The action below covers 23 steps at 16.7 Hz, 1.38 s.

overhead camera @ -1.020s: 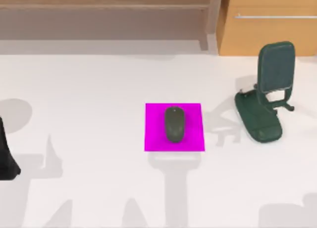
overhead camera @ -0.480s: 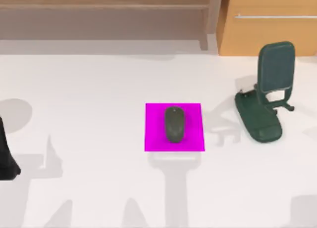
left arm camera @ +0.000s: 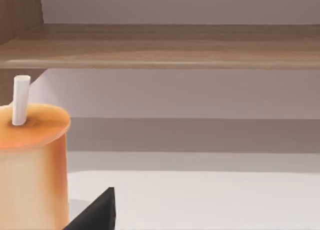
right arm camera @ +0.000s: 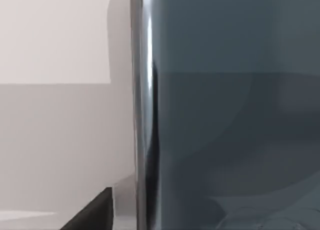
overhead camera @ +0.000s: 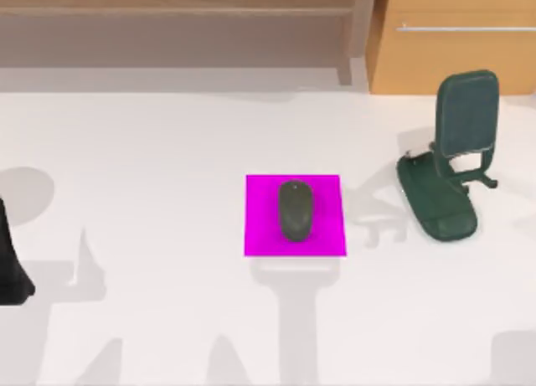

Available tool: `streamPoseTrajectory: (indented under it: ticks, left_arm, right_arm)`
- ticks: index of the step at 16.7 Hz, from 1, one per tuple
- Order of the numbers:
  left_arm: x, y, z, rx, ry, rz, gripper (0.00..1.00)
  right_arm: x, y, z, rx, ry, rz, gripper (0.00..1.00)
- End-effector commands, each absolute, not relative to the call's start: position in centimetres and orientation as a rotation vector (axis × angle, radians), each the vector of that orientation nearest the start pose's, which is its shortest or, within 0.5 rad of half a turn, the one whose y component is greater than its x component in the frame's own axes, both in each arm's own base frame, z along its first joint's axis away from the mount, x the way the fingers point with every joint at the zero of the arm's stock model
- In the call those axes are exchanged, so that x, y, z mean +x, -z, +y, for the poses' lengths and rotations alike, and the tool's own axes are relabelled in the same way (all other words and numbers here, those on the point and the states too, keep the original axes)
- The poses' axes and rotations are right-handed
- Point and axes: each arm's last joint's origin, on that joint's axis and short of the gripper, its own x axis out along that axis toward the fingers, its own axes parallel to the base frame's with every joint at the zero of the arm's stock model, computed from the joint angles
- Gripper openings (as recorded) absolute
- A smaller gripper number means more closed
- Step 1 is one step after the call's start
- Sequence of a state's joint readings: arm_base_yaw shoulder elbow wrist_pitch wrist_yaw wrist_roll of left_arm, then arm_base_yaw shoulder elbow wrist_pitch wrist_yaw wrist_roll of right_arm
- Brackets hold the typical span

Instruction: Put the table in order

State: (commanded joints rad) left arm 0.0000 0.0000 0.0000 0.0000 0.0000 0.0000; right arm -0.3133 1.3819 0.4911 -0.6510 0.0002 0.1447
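Observation:
The table (overhead camera: 167, 143) is a broad white top. Near its middle lies a magenta pad (overhead camera: 260, 227) with a dark grey mouse (overhead camera: 295, 210) resting on it. A dark green phone stand (overhead camera: 452, 160) stands upright at the right. My left arm (overhead camera: 10, 265) shows as a black shape at the table's left edge. In the left wrist view an orange cylinder (left arm camera: 32, 165) with a white stick (left arm camera: 21, 99) on top stands close by, beside a black corner of the left gripper (left arm camera: 97, 212). The right wrist view sits very close to a dark blue-grey slab (right arm camera: 225, 105), with a black corner of the right gripper (right arm camera: 92, 212) low in it.
A tan wooden cabinet (overhead camera: 456, 55) with a drawer handle stands at the back right. A low wooden shelf (overhead camera: 176, 13) runs along the back. Arm shadows fall on the front of the table.
The shadow at the table's front right has slid toward the right edge. The mouse, pad, stand and left arm have not moved.

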Motion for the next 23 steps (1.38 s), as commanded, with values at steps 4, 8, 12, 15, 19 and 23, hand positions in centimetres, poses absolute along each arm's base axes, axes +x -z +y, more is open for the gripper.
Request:
streamPoseTrajectory:
  ticks: [4,8,12,15,19,23]
  left_arm:
    - [10.6,-16.0,-0.1,0.0,0.0,0.0,1.0]
    - [10.6,-16.0,-0.1,0.0,0.0,0.0,1.0]
    - [10.6,-16.0,-0.1,0.0,0.0,0.0,1.0]
    - [10.6,-16.0,-0.1,0.0,0.0,0.0,1.0]
    - [10.6,-16.0,-0.1,0.0,0.0,0.0,1.0]
    - [10.6,-16.0,-0.1,0.0,0.0,0.0,1.0]
  right_arm:
    - [17.1,-10.7,-5.6,0.358,0.362,1.511,0.4]
    - [17.1,-10.7,-5.6,0.358,0.362,1.511,0.1]
    - [17.1,-10.7,-5.6,0.358,0.362,1.511,0.0]
    - [17.1,-10.7,-5.6,0.358,0.362,1.511,0.0]
    - [17.3,-11.5,-5.7,0.35,0.367,1.494,0.0]
    - [17.2,-13.4,-5.7,0.352,0.367,1.505,0.0]
